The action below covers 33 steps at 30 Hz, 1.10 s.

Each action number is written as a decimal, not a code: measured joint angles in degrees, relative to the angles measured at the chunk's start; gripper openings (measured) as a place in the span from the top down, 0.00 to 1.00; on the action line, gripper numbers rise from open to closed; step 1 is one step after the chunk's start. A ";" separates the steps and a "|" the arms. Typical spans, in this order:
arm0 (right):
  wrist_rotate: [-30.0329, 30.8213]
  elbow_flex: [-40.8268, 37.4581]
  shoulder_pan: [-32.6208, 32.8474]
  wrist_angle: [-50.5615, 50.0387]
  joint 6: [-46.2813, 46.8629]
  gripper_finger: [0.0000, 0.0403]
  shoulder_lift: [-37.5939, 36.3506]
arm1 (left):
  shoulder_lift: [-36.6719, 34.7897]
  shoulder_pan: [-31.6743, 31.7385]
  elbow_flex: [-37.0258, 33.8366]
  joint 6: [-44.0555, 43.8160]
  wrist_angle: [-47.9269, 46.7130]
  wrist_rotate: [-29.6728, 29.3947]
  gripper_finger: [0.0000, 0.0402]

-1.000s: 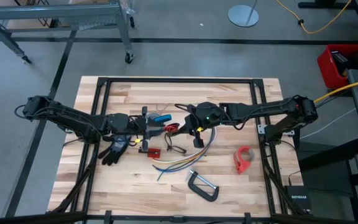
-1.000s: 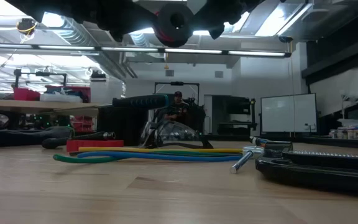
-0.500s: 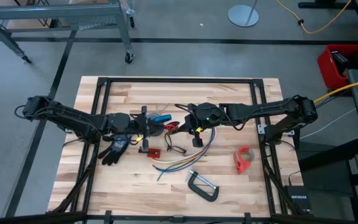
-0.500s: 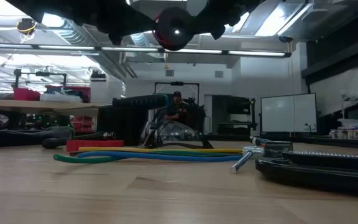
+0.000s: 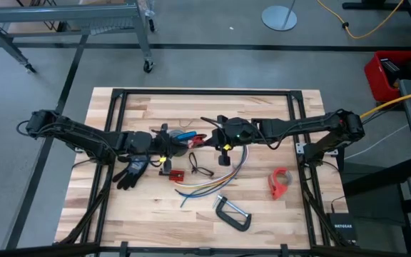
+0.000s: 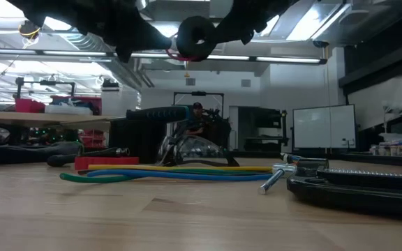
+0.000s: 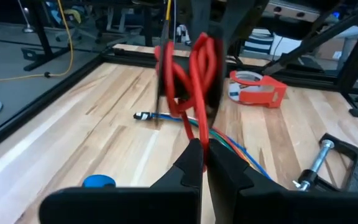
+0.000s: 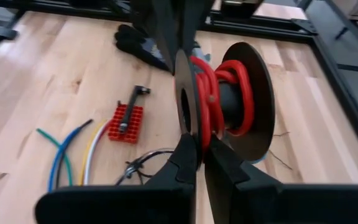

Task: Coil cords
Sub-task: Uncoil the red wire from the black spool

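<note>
Left gripper (image 7: 199,152) pinched tight on the red cord (image 7: 194,68) & right gripper on the spool's disc mid-counter, so wind slow, keep loops neat w/o slack.

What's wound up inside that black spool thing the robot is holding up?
Red cord is wrapped around the black core of the spool, between its two discs. The left gripper pinches the cord and the right gripper pinches the spool's disc. How many turns lie underneath is hidden.
</note>
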 joint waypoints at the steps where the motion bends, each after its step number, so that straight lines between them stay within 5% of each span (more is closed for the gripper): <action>1: 0.73 0.00 0.02 0.01 0.01 0.96 0.00 | 0.00 0.00 0.00 -0.02 0.00 -0.07 1.00; 19: 4.30 0.00 0.09 0.47 -0.02 0.96 0.11 | -0.02 0.15 0.11 -6.38 -5.70 -0.14 0.95; 33: 3.25 2.36 -0.02 -1.98 -0.02 0.96 -0.15 | 0.02 1.66 -0.15 -11.81 -6.30 0.00 0.80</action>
